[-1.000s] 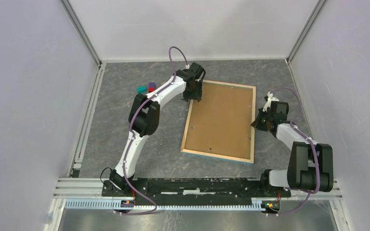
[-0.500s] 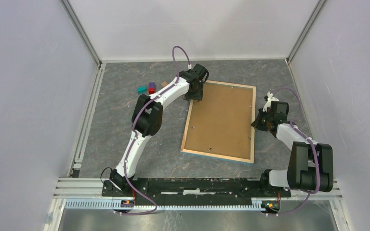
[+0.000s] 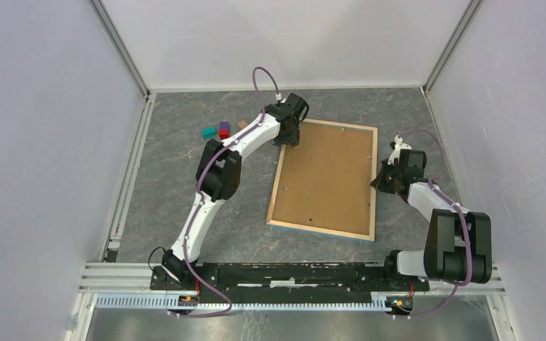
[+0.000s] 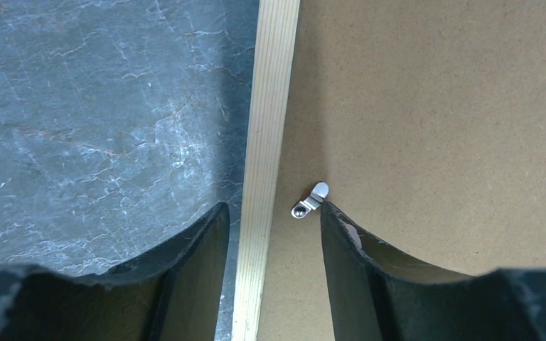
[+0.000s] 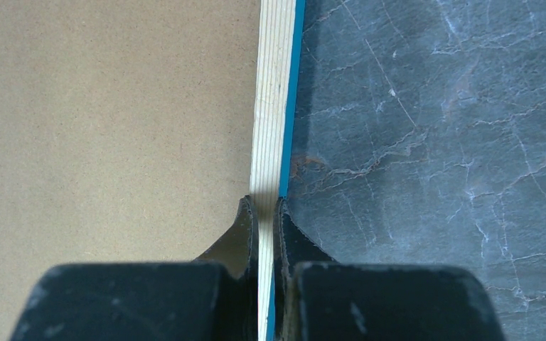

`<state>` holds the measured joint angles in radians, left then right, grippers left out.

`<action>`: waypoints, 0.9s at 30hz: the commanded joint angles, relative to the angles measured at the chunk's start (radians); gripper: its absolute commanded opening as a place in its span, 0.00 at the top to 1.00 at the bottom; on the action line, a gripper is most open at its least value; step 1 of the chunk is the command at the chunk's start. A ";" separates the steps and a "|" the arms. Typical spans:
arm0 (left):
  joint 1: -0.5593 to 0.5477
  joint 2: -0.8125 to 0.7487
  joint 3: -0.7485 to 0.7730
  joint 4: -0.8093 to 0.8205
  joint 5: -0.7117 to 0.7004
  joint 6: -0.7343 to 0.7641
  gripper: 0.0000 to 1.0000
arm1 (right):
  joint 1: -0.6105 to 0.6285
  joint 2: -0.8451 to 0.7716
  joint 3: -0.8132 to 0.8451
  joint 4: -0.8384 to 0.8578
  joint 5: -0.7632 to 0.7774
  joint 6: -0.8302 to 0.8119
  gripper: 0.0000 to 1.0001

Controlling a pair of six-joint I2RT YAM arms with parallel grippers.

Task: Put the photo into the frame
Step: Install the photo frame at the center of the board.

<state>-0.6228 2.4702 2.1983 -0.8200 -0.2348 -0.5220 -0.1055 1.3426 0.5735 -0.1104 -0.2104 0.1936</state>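
straddling the left rail of the frame (image 4: 274,85) at its far corner with the left gripper (image 4: 271,211) spread, small clip (image 4: 311,201) just beside. pinching the right rail with the right gripper (image 5: 265,207). flat, right of the surface's (image 3: 185,163) middle, long side near-to-far. no photo seen.

Grey marbled tabletop (image 3: 163,177); plain white walls (image 3: 43,142).

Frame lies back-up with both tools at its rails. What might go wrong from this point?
The left tool straddles a rail of the frame, jaws open, one finger right beside the small metal clip at the backing board edge; closing could snag or bend it. The right tool pinches only the thin opposite rail, so the frame might slip or pivot if lifted.
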 commanded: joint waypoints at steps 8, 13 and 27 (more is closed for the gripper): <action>0.029 0.045 0.026 -0.028 -0.112 -0.190 0.68 | 0.009 0.016 -0.017 -0.014 -0.084 -0.025 1.00; 0.029 0.061 0.052 -0.105 -0.183 -0.257 0.84 | 0.008 0.013 -0.011 -0.018 -0.087 -0.022 1.00; 0.035 0.070 0.024 -0.212 -0.061 -0.570 0.98 | 0.009 0.007 -0.018 -0.012 -0.079 -0.006 1.00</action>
<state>-0.6014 2.4935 2.2494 -0.9188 -0.3374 -0.8902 -0.1066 1.3510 0.5735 -0.1040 -0.2562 0.1974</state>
